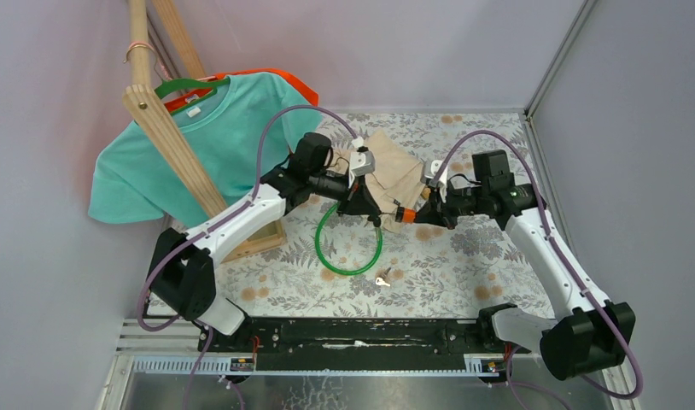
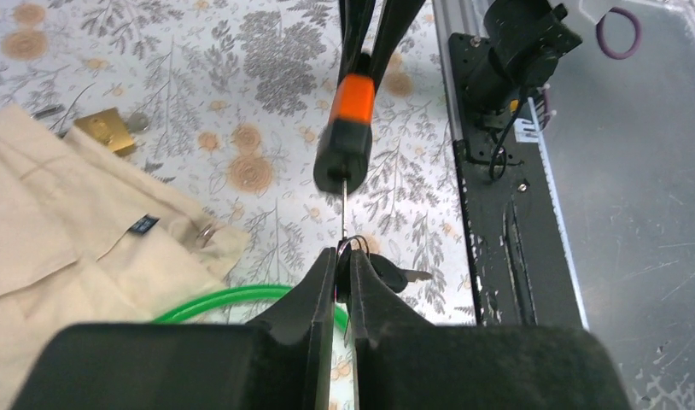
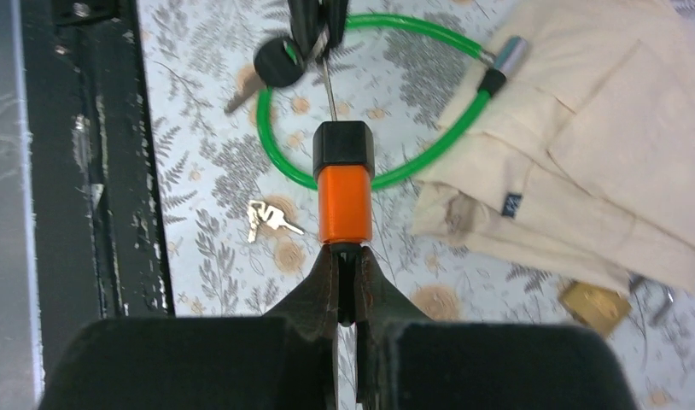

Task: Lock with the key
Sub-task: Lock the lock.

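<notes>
So the key is sitting blade-first in the black end of the orange lock barrel, a thin flat strip of metal seen edge-on. It's light and stiff but slippery, so pinch it flat across the head or it'll slip when turned. The left gripper is nipped nearly closed on that head, I think; its fingers hide the actual contact. A black-headed spare key dangles beside it. The right gripper is clamped tight on the narrow black part behind the barrel's orange end, which is smooth hard plastic. Behind the barrel loops a glossy green cable. Further from the barrel are soft beige cloth, a brass padlock and loose little keys on the floral counter.
</notes>
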